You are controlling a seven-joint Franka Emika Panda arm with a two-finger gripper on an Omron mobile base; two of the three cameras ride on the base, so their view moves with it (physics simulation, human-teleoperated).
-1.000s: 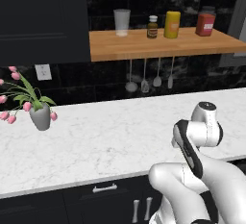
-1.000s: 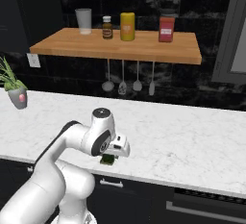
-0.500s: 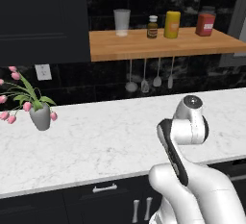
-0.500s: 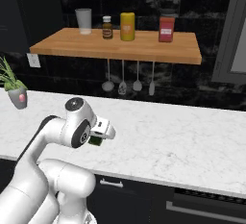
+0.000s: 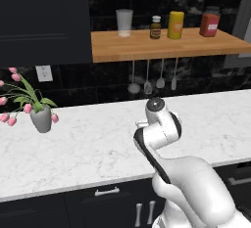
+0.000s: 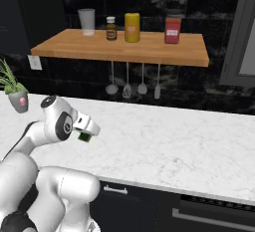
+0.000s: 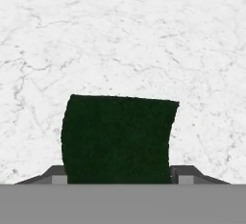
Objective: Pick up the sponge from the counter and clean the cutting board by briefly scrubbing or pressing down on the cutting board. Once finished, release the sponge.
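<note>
The sponge (image 7: 117, 139) shows its dark green top in the hand view, held between my gripper's (image 7: 120, 175) two fingers, which press on its left and right sides. In the right base view the sponge (image 6: 85, 137) peeks out green below my gripper (image 6: 86, 130), lifted a little above the white marble counter (image 6: 169, 141). Bare veined counter (image 7: 144, 40) lies under and beyond the sponge. The cutting board is out of view.
A grey pot of pink tulips (image 5: 39, 117) stands on the counter's left part. A wooden wall shelf (image 5: 162, 46) carries a glass, a bottle, a yellow can and a red box. Several utensils (image 5: 147, 78) hang beneath it.
The arm has swung left over the counter, carrying the sponge with it. The grip on the sponge has stayed the same.
</note>
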